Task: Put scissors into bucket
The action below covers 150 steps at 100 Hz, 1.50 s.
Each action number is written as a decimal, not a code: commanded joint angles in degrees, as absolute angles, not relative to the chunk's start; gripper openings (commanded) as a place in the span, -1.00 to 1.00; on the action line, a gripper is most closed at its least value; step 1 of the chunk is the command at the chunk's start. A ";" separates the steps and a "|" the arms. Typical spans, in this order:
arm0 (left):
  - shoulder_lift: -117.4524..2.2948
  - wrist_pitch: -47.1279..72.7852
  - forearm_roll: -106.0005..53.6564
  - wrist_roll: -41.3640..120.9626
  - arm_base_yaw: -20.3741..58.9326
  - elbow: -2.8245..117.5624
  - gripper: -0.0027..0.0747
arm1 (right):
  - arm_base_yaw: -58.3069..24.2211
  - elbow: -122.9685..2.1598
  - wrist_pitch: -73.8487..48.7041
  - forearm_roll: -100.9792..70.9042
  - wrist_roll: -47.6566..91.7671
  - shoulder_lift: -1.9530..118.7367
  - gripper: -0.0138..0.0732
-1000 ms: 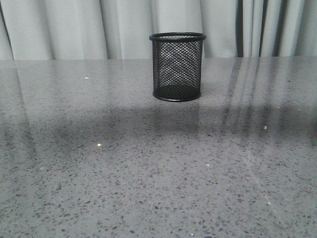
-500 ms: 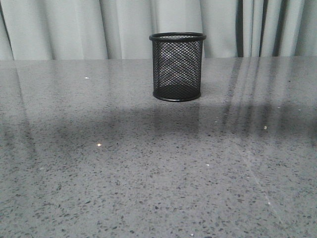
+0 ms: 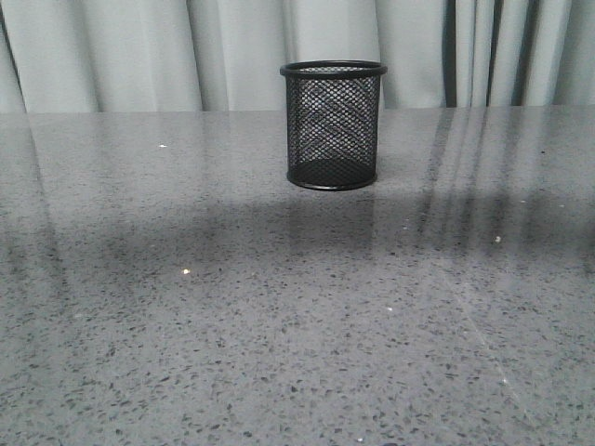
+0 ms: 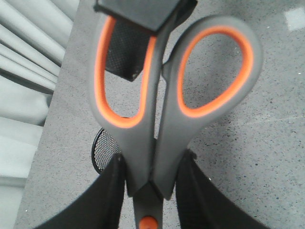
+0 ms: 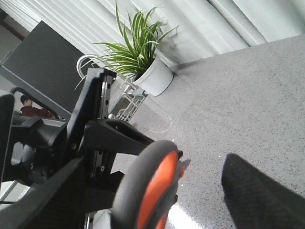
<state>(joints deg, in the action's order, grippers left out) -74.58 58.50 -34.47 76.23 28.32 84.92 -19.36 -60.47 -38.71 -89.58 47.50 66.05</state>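
Front view shows only the counter (image 3: 186, 325), grey and speckled, with pale curtains (image 3: 139, 56) behind it; the bucket (image 3: 333, 125), a black wire-mesh cup, stands upright toward the far edge, a little right of centre, and neither arm appears in this view

Left wrist view has the scissors (image 4: 162, 100) filling most of it, dark grey handles with orange lining inside both finger loops, handles pointing toward the camera. The left gripper (image 4: 150, 191) is closed on them: its two black fingers (image 4: 107, 195) press against either side of the handles just below the loops, near the orange pivot screw. Behind the scissors, a part of the bucket's mesh rim (image 4: 102, 150) peeks out on the counter

Right wrist view catches one orange-lined loop of the scissors (image 5: 152, 186) edge-on beside black arm hardware. One textured black finger (image 5: 262, 195) of the right gripper shows at the side, apart from the scissors; that gripper is open. A potted plant (image 5: 138, 57) stands beyond the counter's edge
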 commanded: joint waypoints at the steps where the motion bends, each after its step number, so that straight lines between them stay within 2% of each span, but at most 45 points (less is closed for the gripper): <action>1: -72.84 54.65 -37.61 75.51 28.84 86.89 -0.77 | -19.58 -62.48 -38.78 -92.99 48.45 65.62 0.53; 25: -72.84 54.74 -37.61 75.51 28.84 86.89 -0.77 | -19.58 -62.48 -40.74 -93.10 48.45 68.73 0.49; 32: -72.84 54.74 -37.61 75.51 28.84 86.89 -0.77 | -19.58 -62.48 -40.74 -93.25 48.45 69.19 0.32; 58: -72.84 54.38 -37.52 75.51 28.84 86.89 -0.77 | -19.58 -62.48 -40.96 -93.51 48.45 69.32 -0.62; 68: -72.84 54.18 -37.52 75.51 28.84 86.89 -0.76 | -19.58 -62.48 -41.37 -93.51 48.45 69.32 -0.83; 73: -72.84 54.04 -37.37 75.51 28.84 86.89 -0.74 | -19.58 -62.48 -41.37 -93.40 48.45 69.32 -0.85; 78: -72.84 54.04 -37.37 75.51 28.84 86.89 -0.65 | -19.58 -62.48 -41.37 -93.40 48.45 69.32 -0.85; 83: -72.84 53.52 -37.37 75.51 28.84 86.89 -0.45 | -19.58 -62.48 -41.37 -92.99 48.45 69.32 -0.85; 95: -72.84 51.06 -37.37 75.51 28.84 86.89 0.24 | -19.58 -62.48 -41.13 -91.82 48.45 69.32 -0.85; 102: -72.72 50.50 -37.37 75.51 28.84 87.15 0.38 | -19.58 -62.48 -40.44 -91.04 48.45 69.32 -0.85; 113: -71.38 49.58 -37.28 75.51 28.84 87.27 0.31 | -19.58 -62.51 -39.34 -88.53 48.45 69.32 -0.85; 127: -67.79 49.05 -36.21 75.51 28.16 87.27 0.12 | -18.07 -63.26 -38.86 -81.97 50.09 69.32 -0.85; 139: -63.66 49.05 -36.08 74.90 26.76 87.27 -0.16 | -15.22 -65.59 -40.31 -80.91 51.42 69.32 -0.85; 150: -60.10 48.95 -35.97 68.10 25.61 87.27 -0.54 | -12.42 -69.76 -42.66 -76.85 51.98 69.32 -0.85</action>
